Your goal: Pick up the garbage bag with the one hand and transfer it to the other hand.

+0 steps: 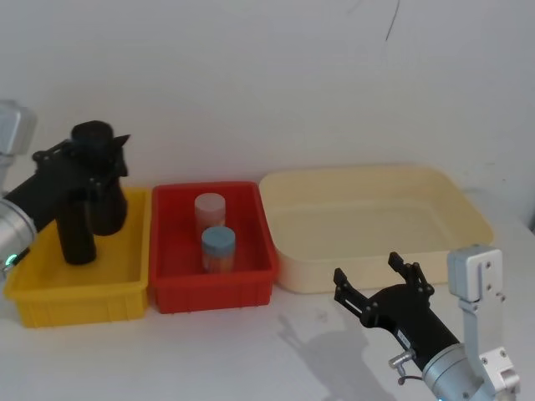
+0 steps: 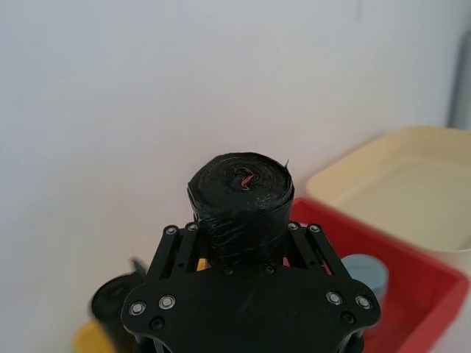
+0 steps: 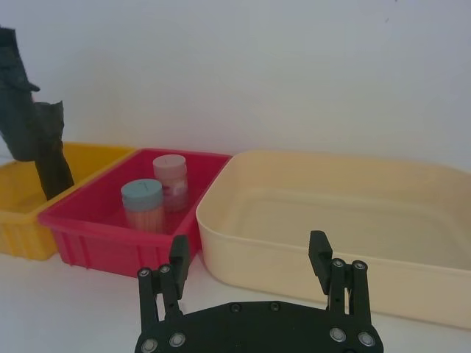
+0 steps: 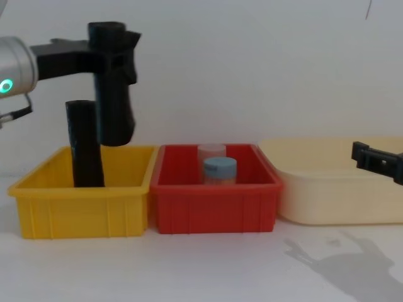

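Left wrist view reveals the garbage bag end-on, coiled.

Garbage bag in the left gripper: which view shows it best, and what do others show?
Chest view: the garbage bag hangs side-on, full length, in the left gripper over the yellow bin. Head view foreshortens it; left wrist sees its rolled end; right wrist, a distant edge sliver.

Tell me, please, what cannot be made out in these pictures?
Left wrist view: the body of the left gripper hides the lower part of the garbage bag that it clamps.
Chest view: the wall of the yellow bin hides the foot of the second black roll.
Chest view: the blue-lidded jar covers most of the pink-lidded jar.
Right wrist view: the bottom edge cuts off the open right gripper.
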